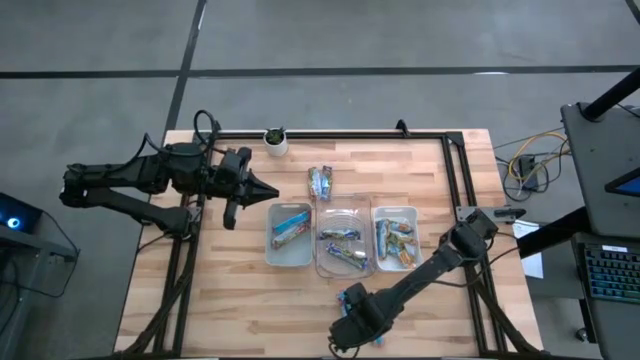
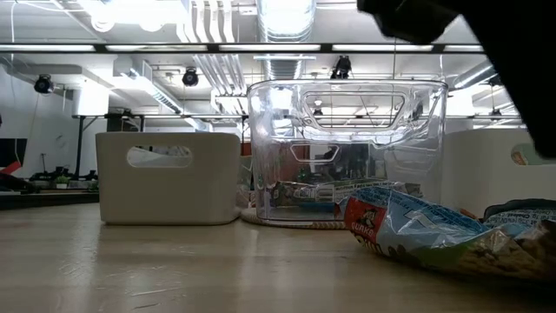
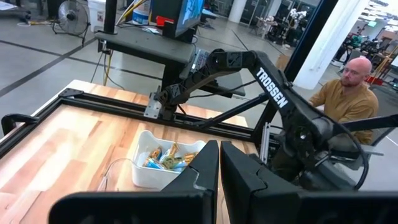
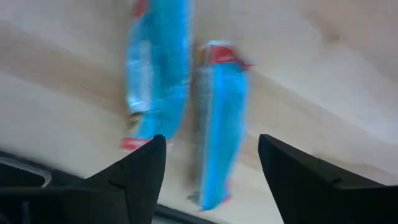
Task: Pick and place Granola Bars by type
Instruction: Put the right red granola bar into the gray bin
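Note:
Two blue-wrapped granola bars (image 4: pixel 214 118) (image 4: pixel 155 74) lie side by side on the wood near the table's near edge (image 1: pixel 352 298). My right gripper (image 4: pixel 211 146) hovers over them, open, one bar showing between its fingers, without touching. In the low view a blue bar (image 2: pixel 417 230) lies flat in the foreground. More bars sit in three trays: a blue one and another in the left tray (image 1: pixel 290 228), several in the clear middle tray (image 1: pixel 340 250), green-tan ones in the right tray (image 1: pixel 397 240). A small pile of bars (image 1: pixel 320 182) lies beyond the trays. My left gripper (image 1: pixel 262 187) waits shut, left of the trays.
A small white pot with a green plant (image 1: pixel 275 141) stands at the table's far edge. A black frame (image 1: pixel 455 170) runs along the far and right edges. A person (image 3: pixel 351 87) sits beyond the table. Bare wood lies left of the trays (image 1: pixel 215 290).

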`<state>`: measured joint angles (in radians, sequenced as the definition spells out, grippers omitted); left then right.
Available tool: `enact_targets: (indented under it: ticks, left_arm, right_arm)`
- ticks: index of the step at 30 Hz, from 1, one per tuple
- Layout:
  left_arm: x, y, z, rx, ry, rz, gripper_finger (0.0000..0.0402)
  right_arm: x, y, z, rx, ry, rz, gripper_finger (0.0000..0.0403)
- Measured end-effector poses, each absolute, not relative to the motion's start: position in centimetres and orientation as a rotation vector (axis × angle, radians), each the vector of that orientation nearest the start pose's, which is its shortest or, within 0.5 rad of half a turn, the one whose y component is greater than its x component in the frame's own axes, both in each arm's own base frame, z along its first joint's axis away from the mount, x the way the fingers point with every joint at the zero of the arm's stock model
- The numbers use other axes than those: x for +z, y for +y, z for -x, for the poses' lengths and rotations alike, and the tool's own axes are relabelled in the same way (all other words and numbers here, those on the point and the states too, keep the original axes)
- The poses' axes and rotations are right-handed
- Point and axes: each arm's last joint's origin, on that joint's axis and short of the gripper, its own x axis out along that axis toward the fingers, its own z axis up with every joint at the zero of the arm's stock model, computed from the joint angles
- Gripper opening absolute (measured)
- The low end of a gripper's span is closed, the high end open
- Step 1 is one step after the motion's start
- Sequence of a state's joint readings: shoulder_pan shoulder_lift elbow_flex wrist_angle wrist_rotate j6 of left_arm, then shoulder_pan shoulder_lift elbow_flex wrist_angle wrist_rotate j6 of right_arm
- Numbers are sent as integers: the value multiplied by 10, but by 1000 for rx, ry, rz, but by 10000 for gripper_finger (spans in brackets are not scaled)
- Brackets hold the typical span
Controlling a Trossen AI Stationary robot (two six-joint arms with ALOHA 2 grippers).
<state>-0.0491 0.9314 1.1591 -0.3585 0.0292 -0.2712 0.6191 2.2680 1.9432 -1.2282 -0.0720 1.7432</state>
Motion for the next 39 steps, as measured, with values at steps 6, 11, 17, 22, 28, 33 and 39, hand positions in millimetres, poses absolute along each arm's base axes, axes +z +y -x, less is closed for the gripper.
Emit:
enact_targets:
  ticks: [6, 11, 17, 22, 28, 33, 39]
  left_arm:
    - [416, -10, -183, -58, 142, 289, 0]
    - [416, -10, -183, -58, 143, 297, 0]
    - [416, -10, -183, -57, 144, 308, 0]
    - [416, -10, -183, -56, 144, 316, 0]
    - [416, -10, -183, -56, 144, 316, 0]
    - [416, -10, -183, -56, 144, 317, 0]
    - [416, -10, -183, -56, 144, 317, 0]
  right_arm:
    - [171, 257, -360, -806, 1460, -924, 242]
    - [163, 253, -355, -823, 1490, -898, 242]
    - [155, 251, -351, -815, 1524, -867, 242]
    - [147, 250, -350, -797, 1536, -868, 232]
    - [144, 251, -351, -768, 1533, -872, 217]
    - [144, 251, -351, -766, 1532, -872, 192]
    - [143, 250, -350, -774, 1539, -864, 149]
